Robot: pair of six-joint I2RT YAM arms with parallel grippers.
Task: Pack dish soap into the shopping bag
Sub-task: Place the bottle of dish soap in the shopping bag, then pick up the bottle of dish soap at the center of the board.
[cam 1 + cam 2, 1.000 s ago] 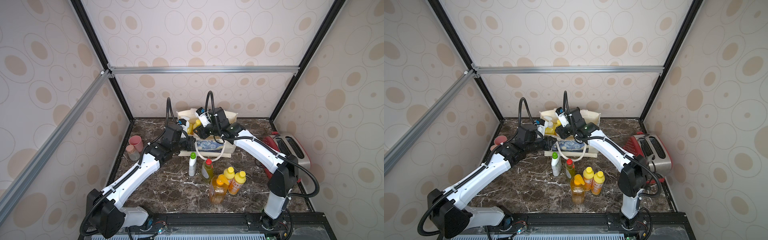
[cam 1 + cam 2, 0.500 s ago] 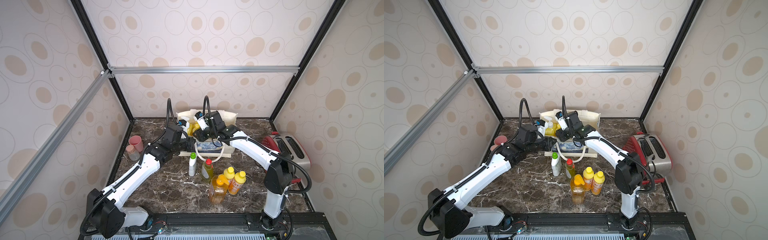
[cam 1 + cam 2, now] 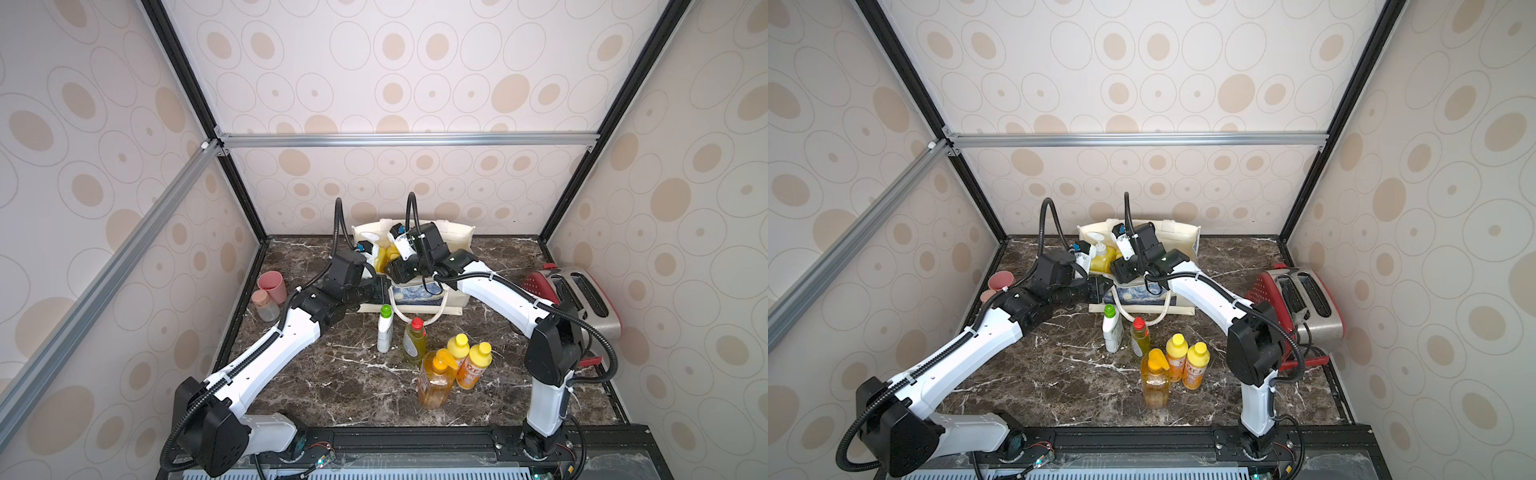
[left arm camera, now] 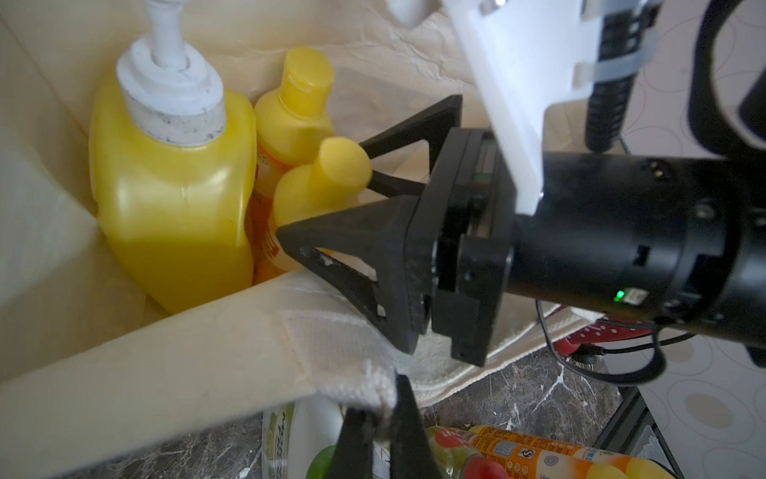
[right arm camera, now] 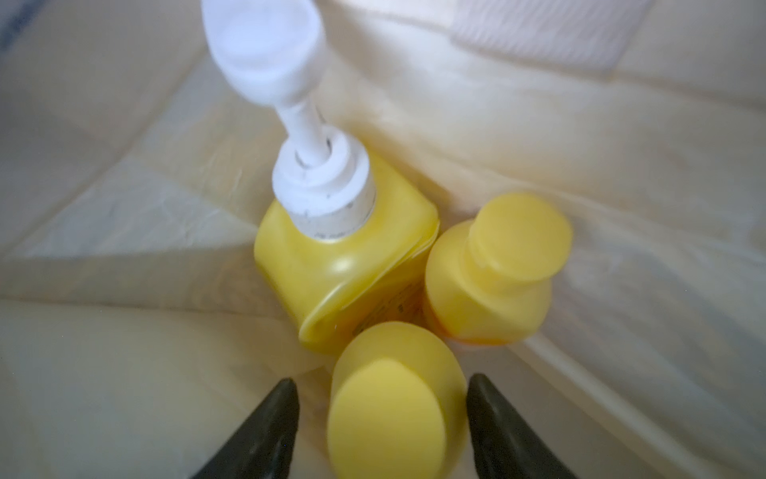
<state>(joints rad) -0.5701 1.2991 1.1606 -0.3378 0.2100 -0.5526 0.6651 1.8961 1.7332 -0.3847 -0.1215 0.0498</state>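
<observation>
Marble tabletop (image 3: 332, 386), back edge: your left gripper (image 4: 383, 414) is pinching the bag (image 4: 166, 373) rim; your right gripper (image 5: 381, 383) is standing open astride a bottle (image 5: 389, 414), so lift straight up.

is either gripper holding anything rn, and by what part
Left gripper pinches the shopping bag by its near rim. Right gripper straddles a small yellow-capped bottle inside the bag, jaws open with gaps, holding nothing.

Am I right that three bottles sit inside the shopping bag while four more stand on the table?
Not quite: five stand on the table, not four. Both top views show the white green-capped bottle, the red-capped bottle, the orange pump bottle and two small yellow-capped bottles. Three in the shopping bag is right.
</observation>
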